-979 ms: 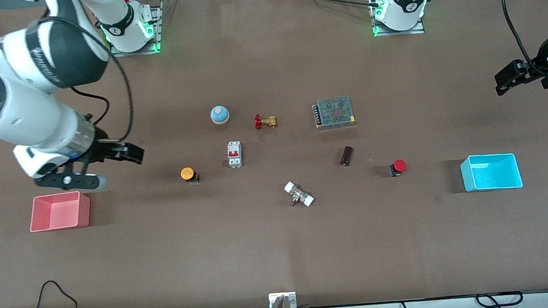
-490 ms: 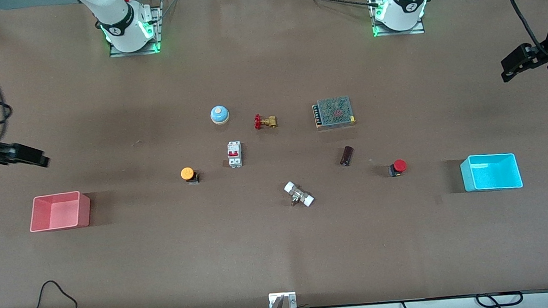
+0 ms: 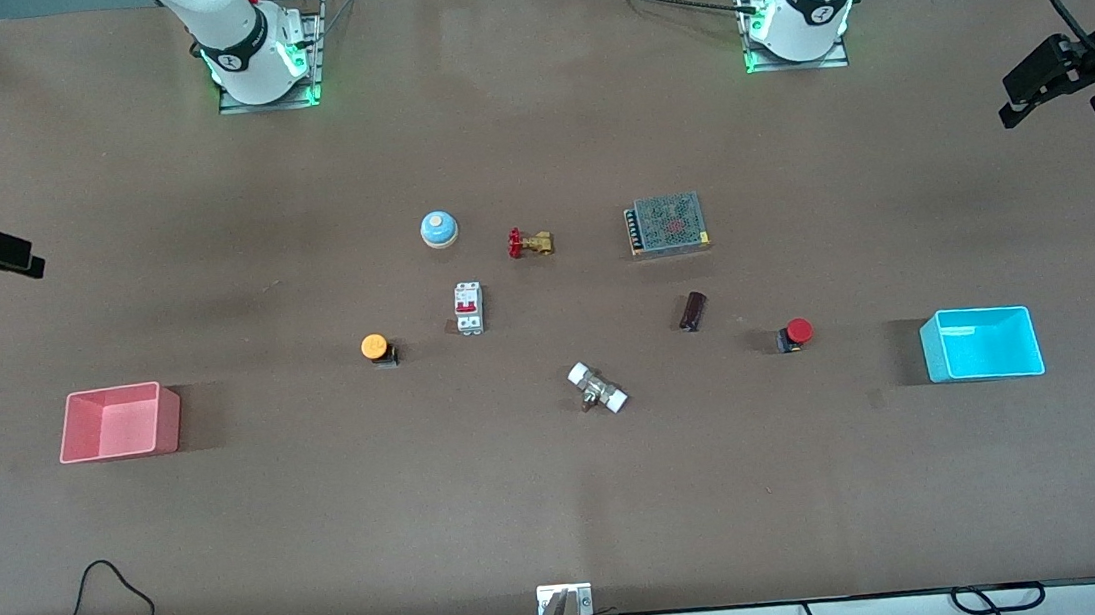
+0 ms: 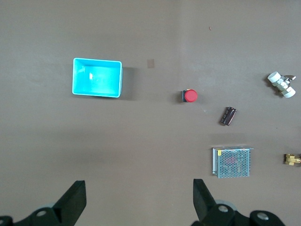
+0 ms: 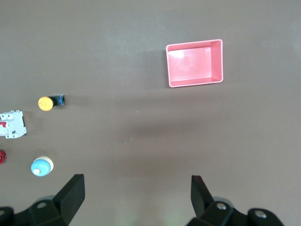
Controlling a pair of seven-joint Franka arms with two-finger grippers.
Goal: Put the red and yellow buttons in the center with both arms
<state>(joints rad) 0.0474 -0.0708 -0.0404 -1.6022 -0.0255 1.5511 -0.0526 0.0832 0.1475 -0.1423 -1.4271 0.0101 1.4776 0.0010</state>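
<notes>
The yellow button [image 3: 374, 346] stands upright on the surface [image 3: 567, 507], just beside the breaker [image 3: 468, 308], its cap on top and its black body beneath. The red button [image 3: 795, 333] stands the same way, cap up, near the dark cylinder [image 3: 693, 311]. Both axes point straight up from the surface.

The left gripper [image 4: 136, 205] hangs over the surface at its own end, jaws released and holding nothing; the right gripper [image 5: 136, 202] likewise over its end, above the pink bin [image 3: 119, 421] (only a dark stub in the front view).

Each wrist view shows only one of these two buttons: red [image 4: 189, 96] or yellow [image 5: 47, 102]. No writing is legible.
</notes>
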